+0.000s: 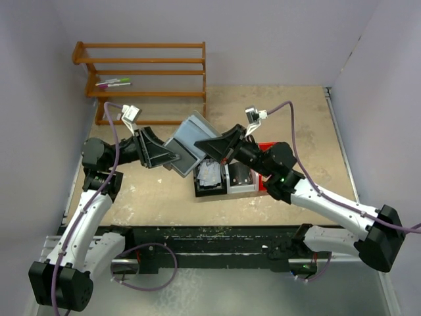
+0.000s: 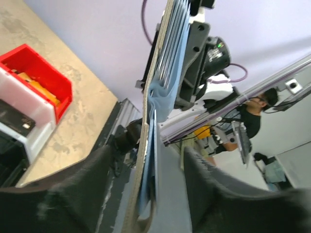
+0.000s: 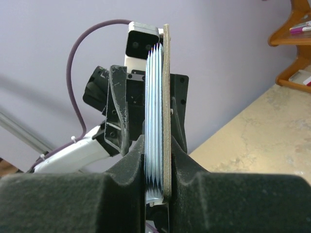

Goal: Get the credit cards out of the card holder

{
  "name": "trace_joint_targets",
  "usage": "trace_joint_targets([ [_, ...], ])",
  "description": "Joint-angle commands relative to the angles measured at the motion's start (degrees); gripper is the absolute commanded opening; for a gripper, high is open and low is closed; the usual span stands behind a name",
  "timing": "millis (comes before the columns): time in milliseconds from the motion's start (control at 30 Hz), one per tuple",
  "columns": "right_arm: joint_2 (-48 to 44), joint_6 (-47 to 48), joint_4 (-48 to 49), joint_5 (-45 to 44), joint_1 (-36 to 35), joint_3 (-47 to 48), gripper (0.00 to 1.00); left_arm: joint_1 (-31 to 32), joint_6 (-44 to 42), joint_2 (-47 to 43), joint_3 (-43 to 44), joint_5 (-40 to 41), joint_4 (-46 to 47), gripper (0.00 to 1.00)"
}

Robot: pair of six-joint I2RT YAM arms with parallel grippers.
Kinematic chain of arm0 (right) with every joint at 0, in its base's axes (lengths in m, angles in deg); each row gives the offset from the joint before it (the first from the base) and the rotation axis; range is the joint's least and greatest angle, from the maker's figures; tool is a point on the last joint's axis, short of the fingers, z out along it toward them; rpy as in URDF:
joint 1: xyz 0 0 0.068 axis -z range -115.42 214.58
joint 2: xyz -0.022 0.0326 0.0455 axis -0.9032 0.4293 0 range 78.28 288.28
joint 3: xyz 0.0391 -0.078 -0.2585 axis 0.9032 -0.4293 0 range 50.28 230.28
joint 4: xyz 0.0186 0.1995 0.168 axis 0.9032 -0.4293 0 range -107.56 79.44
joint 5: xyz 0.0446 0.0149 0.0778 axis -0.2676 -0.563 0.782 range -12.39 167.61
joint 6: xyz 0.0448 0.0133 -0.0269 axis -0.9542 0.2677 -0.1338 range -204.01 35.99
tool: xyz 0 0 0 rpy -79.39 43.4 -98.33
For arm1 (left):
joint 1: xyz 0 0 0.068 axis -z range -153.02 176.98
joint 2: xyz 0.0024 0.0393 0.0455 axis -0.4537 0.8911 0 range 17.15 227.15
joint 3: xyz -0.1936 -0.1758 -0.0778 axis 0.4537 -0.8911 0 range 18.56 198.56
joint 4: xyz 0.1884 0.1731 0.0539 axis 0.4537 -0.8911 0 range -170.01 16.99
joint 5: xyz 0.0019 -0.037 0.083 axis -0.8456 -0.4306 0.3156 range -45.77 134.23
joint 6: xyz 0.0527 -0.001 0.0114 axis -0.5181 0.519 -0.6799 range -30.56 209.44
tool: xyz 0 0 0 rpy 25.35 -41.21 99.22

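The left arm bent up from its base and reached inward, its hand (image 1: 172, 157) at the lower left edge of the card holder (image 1: 187, 135); its fingers (image 2: 73, 194) stood apart, one on each side of that edge, with gaps showing. The holder hung tilted above the counter (image 1: 296, 125), between both hands, just behind the black bin (image 1: 209, 179); blue-grey with a darker panel; edge-on, pale blue pleats against a tan backing; cards inside could not be told. The right arm stretched in high; its hand (image 1: 202, 142) was clamped on the holder's other edge.
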State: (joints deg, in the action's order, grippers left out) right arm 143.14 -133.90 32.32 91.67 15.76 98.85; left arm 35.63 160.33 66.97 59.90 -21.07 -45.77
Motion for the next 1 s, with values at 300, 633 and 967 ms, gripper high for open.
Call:
trace_joint_targets([
  [300,-4.3,-3.1,16.0,-13.2,-2.4,-7.3,0.0,0.0,5.0,-1.9,-0.9,-2.7,7.8,0.28],
  [633,-3.6,-4.1,17.2,-11.5,-2.4,-7.8,0.0,0.0,3.7,-1.6,-1.2,-1.9,7.0,0.32],
  [967,-5.1,-6.1,13.4,-9.6,-2.4,-9.6,0.28,0.0,-2.2,-1.3,0.8,-1.3,-0.4,0.04],
])
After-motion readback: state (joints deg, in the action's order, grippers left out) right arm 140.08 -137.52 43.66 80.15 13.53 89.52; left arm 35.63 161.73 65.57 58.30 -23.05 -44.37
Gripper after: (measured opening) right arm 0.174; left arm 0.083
